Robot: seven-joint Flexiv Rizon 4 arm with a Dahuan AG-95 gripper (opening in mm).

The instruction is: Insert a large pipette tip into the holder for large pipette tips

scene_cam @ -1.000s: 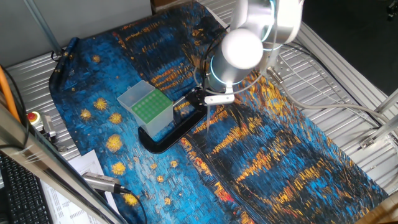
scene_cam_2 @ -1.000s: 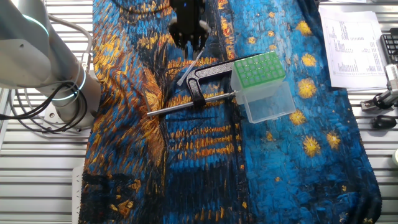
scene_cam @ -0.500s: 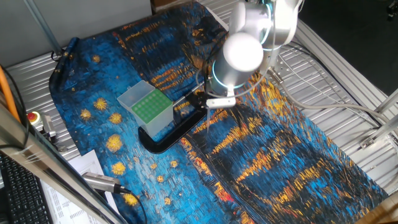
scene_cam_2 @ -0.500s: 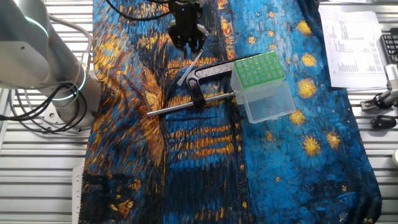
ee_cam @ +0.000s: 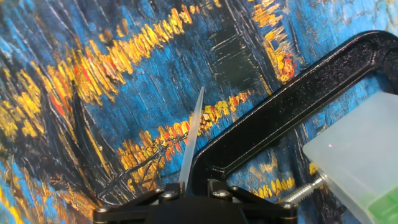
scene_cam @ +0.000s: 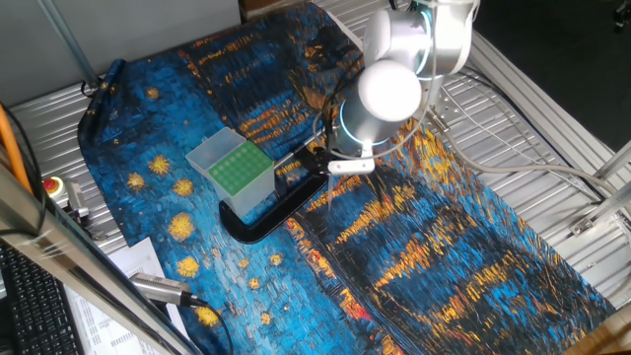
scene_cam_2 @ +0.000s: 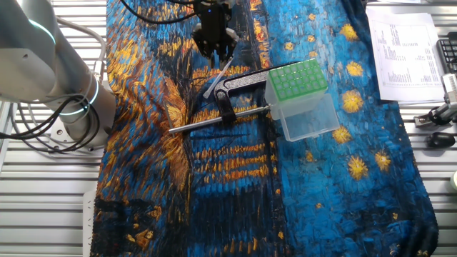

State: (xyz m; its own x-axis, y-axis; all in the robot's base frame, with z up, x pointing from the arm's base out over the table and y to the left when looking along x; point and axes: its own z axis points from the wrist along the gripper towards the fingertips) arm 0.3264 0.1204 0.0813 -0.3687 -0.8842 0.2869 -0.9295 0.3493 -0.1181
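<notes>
The claw (ee_cam: 186, 190) is hovering above the large pipette tip (ee_cam: 191, 140), not yet holding it, its fingers showing at the bottom edge of the hand view. The tip's long axis is running straight out from the claw, narrow point leading, on the painted cloth (scene_cam_2: 214, 185) that is covering the bench. In the other fixed view the tip (scene_cam_2: 216, 77) is lying aslant below the claw (scene_cam_2: 215, 51), toward the black C-clamp (scene_cam_2: 227, 96). The holder for large pipette tips (scene_cam_2: 301, 98) is sitting well off to one side of the claw, gripped by that clamp, its green grid (scene_cam: 240, 169) facing up. Judging by this, the tip is not yet pointing at the grid, so the claw needs to pick it up and bring it above the holes, point down.
</notes>
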